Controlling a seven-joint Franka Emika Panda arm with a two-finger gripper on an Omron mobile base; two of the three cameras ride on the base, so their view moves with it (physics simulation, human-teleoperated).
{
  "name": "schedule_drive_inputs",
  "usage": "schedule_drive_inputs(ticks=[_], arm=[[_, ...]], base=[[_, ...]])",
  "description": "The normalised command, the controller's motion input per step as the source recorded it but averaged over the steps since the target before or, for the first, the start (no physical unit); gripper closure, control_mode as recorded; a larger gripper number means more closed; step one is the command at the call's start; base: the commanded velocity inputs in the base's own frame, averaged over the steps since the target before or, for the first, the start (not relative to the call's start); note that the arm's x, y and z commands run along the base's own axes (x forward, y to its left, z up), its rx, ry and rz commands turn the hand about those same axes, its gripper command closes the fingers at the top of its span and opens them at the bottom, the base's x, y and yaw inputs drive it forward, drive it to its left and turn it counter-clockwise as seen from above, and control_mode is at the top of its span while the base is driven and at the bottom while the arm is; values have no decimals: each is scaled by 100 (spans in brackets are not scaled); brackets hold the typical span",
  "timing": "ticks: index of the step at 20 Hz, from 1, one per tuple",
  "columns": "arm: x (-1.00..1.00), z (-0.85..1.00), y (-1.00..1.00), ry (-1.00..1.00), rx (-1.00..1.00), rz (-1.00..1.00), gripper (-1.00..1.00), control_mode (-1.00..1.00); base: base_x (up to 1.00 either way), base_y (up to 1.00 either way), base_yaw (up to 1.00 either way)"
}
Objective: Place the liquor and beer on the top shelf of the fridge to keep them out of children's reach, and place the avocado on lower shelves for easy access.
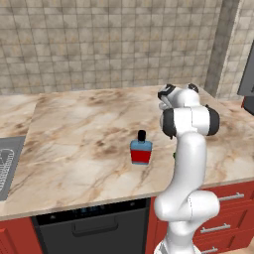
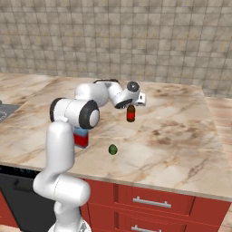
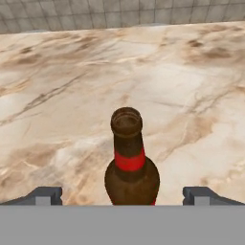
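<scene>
Marble worktop, three items. Beer: upright, mid-worktop, directly below the gripper, between its jaws, which stand spread wide and clear of the glass. Liquor: upright, nearer the front edge, left of the beer. Avocado: lying near the front edge, between the two bottles.

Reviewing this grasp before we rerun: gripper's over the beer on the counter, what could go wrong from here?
1. The open gripper straddles the beer, a tall, narrow bottle; a fingertip clipping it could tip it.
2. Closing on the thin neck rather than the body may let it swing or slip.
3. The avocado and liquor stand nearby; a toppled beer could roll into them.
</scene>
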Motion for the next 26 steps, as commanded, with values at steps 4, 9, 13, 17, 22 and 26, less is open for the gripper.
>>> schedule_drive_inputs(ticks=[4, 9, 13, 17, 22, 26], arm=[[18, -20, 0, 0, 0, 0, -100, -100], [16, -14, 0, 0, 0, 0, -100, -100], [17, -9, 0, 0, 0, 0, -100, -100], [17, -6, 0, 0, 0, 0, -100, -100], [16, -4, 0, 0, 0, 0, -100, -100], [17, -3, 0, 0, 0, 0, -100, -100]], base=[[0, 0, 0], [0, 0, 0], [0, 0, 0], [0, 0, 0], [0, 0, 0], [0, 0, 0]])
